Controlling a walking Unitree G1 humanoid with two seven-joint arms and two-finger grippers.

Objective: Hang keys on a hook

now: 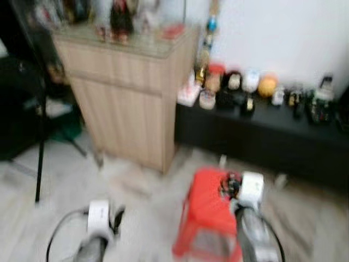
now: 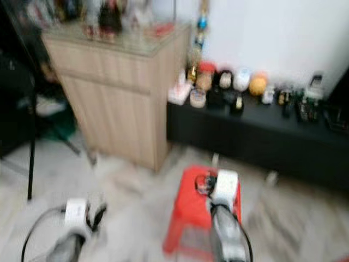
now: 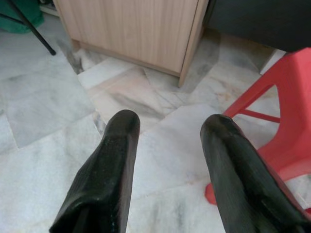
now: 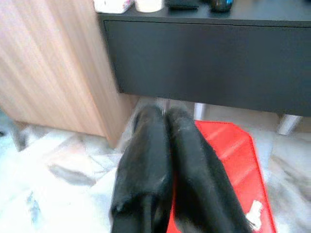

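Observation:
The head views are blurred. My right gripper (image 1: 230, 184) is held over the top of a red plastic stool (image 1: 207, 203), and its fingers (image 4: 146, 145) are pressed shut with nothing visible between them. A small pale key-like piece (image 4: 253, 212) lies on the stool's top (image 4: 233, 145) beside the fingers; it is too blurred to identify. My left gripper (image 3: 170, 126) is low over the marble floor (image 3: 53, 111), left of the stool (image 3: 286, 131), and is open and empty.
A light wooden cabinet (image 1: 125, 98) with figurines on top stands ahead on the left. A low black shelf (image 1: 262, 131) with several small jars and ornaments runs along the white wall on the right. A black stand leg (image 1: 39, 153) rises at the far left.

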